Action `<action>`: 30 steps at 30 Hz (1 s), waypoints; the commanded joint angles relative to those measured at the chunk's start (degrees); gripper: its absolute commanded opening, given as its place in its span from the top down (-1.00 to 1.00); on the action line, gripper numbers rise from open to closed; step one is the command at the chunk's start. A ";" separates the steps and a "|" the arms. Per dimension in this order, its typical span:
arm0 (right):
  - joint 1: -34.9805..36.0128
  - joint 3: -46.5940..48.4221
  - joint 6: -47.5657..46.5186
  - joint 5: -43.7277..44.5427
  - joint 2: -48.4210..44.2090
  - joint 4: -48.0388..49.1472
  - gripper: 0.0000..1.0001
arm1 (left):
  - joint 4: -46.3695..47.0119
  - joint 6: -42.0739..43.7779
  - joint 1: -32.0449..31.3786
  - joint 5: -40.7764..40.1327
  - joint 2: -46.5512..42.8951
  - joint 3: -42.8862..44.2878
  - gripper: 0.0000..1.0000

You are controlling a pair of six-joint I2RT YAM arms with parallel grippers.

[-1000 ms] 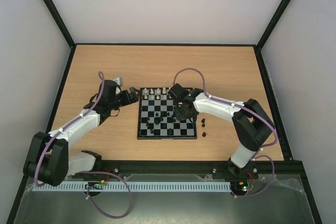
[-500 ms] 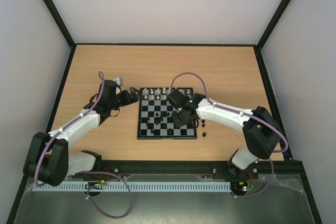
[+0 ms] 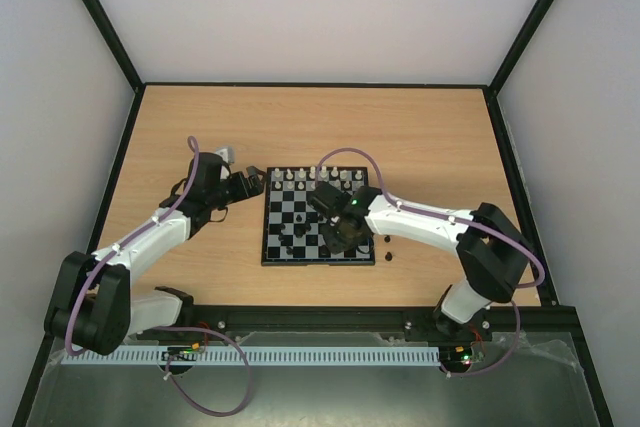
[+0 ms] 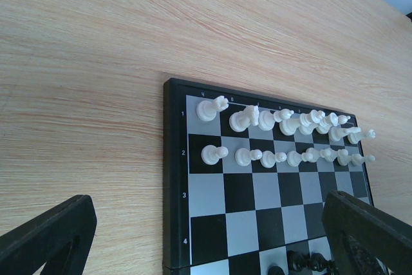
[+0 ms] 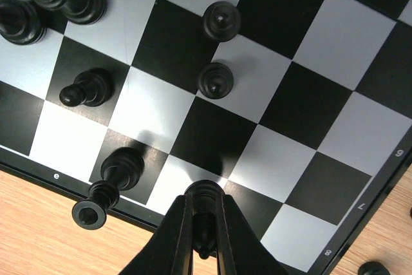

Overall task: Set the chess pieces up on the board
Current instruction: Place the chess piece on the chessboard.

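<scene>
The board (image 3: 281,218) lies at mid-table. Cream-white chess pieces (image 3: 310,177) fill its two far rows, also seen in the left wrist view (image 4: 283,156). Several black pieces (image 3: 298,237) stand scattered on the near half. My right gripper (image 3: 339,234) hangs over the board's near right part, shut on a black piece (image 5: 205,199) held just above a near-edge square. A black piece (image 5: 116,175) stands close by on its left. My left gripper (image 3: 250,182) is open and empty beside the board's far left corner, its fingers (image 4: 48,236) wide apart.
Two black pieces (image 3: 388,240) stand on the wooden table just right of the board, a third (image 3: 388,257) nearer. The right arm reaches across the board's right edge. Black frame rails (image 3: 120,167) bound the table.
My right gripper has moved left and nearer across the board with the black piece, down to the near rows. The left arm has not moved.
</scene>
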 commanded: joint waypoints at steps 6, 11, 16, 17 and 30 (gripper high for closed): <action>2.39 0.90 1.16 -0.58 2.89 -3.39 0.97 | -0.31 0.67 -0.28 -0.50 -0.87 0.71 -0.99; 2.89 1.03 1.29 -0.61 3.62 -3.21 0.97 | -0.36 0.69 -0.28 -0.50 -0.78 0.77 -0.99; 3.18 1.16 1.43 -0.76 3.90 -2.99 0.86 | -0.28 0.69 -0.28 -0.50 -0.78 0.81 -0.99; 3.22 1.27 1.43 -0.81 3.94 -3.07 0.78 | -0.28 0.68 -0.30 -0.50 -0.78 0.79 -0.99; 3.21 9.30 0.64 2.36 0.48 -6.22 0.29 | -0.45 0.68 -0.26 -0.59 -0.95 0.76 -0.99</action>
